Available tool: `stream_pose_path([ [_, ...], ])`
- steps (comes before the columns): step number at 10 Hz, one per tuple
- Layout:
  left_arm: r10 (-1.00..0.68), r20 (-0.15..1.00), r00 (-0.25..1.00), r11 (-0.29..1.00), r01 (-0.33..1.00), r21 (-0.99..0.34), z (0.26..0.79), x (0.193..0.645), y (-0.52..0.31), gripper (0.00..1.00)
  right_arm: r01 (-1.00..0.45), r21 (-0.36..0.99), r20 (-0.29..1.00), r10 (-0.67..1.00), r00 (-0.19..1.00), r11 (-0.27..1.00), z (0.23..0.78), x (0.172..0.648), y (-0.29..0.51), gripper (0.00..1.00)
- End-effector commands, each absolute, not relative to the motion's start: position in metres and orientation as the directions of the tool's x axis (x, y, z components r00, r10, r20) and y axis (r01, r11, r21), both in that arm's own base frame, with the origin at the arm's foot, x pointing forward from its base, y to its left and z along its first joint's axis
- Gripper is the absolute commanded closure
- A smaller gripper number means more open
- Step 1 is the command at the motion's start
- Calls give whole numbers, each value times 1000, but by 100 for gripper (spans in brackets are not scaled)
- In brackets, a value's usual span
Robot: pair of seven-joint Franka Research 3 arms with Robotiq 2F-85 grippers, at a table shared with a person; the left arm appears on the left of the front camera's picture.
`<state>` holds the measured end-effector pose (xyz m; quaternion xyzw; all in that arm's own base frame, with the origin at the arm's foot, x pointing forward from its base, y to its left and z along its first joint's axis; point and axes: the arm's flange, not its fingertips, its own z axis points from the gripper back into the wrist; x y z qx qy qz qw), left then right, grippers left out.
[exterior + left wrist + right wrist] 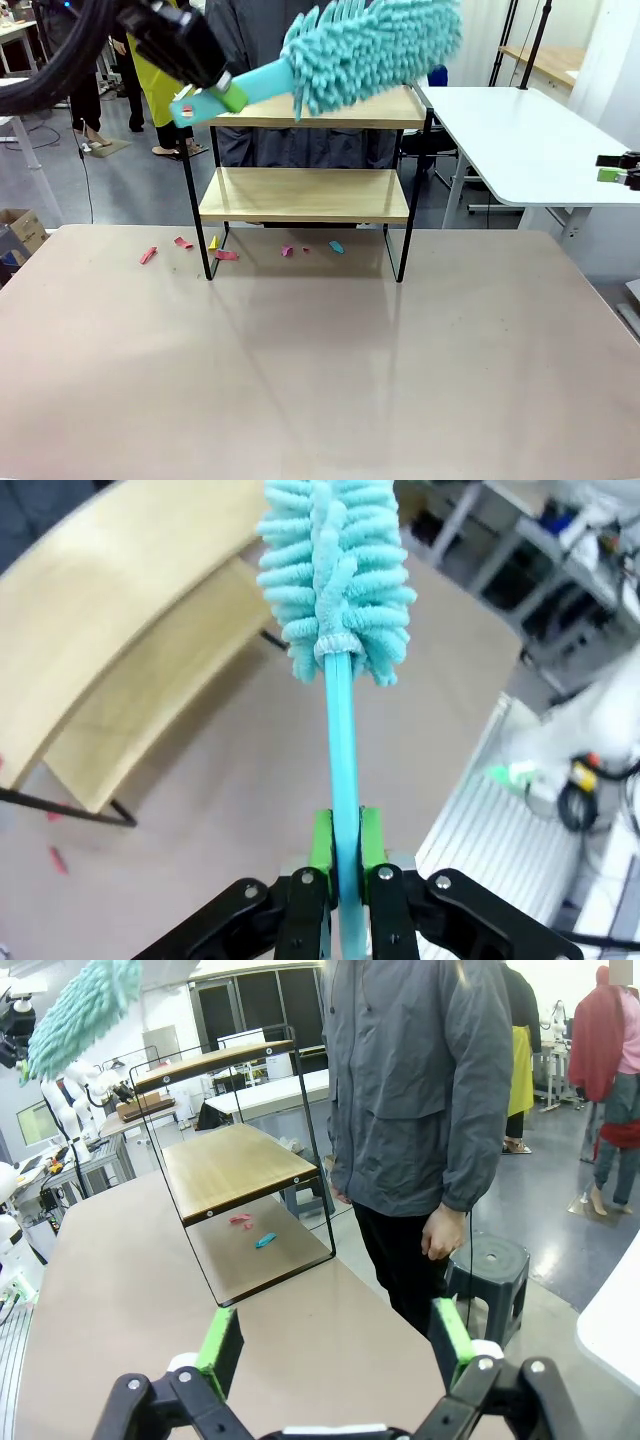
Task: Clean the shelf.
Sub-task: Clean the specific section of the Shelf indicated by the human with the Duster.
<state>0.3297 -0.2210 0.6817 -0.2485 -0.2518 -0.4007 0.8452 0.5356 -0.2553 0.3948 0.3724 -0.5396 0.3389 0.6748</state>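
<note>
Now the fluffy teal duster point(370, 45) is gripped by its flat handle in the left gripper point(228, 93), above the wood-and-wire shelf point(305, 195) standing at the table point(320, 380)'s far edge. Spread wide, the right gripper point(335, 1335) is seen from its wrist; bright scraps point(226, 255) are strewn around the legs.

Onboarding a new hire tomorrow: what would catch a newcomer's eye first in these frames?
First the fluffy teal duster, clamped by its handle in the left gripper and raised beside the top board of the shelf. Then the coloured scraps strewn on the table under and left of the shelf. A person in a grey jacket stands just behind it.
</note>
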Motion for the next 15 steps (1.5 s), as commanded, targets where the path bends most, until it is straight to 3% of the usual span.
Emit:
stream_pose_path([
  [1, -699, 518, 493, 495, 856, -147, 683, 333, -213, 87, -859, 137, 980, 59, 190, 494, 397, 536, -254, 0],
  [2, -798, 393, 457, 453, 885, -110, 675, 332, -215, 87, -859, 137, 980, 59, 190, 494, 397, 536, -254, 0],
  [3, -837, 339, 429, 427, 900, -85, 670, 331, -216, 87, -859, 137, 980, 59, 190, 494, 397, 536, -254, 0],
  [8, -908, -34, 417, 418, 908, -19, 629, 336, -204, 87, -859, 137, 980, 59, 190, 494, 397, 536, -254, 0],
  [11, -925, -118, 362, 374, 922, -105, 602, 326, -198, 87, -859, 137, 980, 59, 190, 494, 397, 536, -254, 0],
  [13, -896, -153, 418, 436, 892, -116, 587, 328, -195, 87, -859, 137, 980, 59, 190, 494, 397, 536, -254, 0],
  [15, -908, -131, 398, 411, 906, -100, 596, 327, -202, 87, -859, 137, 980, 59, 190, 494, 397, 536, -254, 0],
])
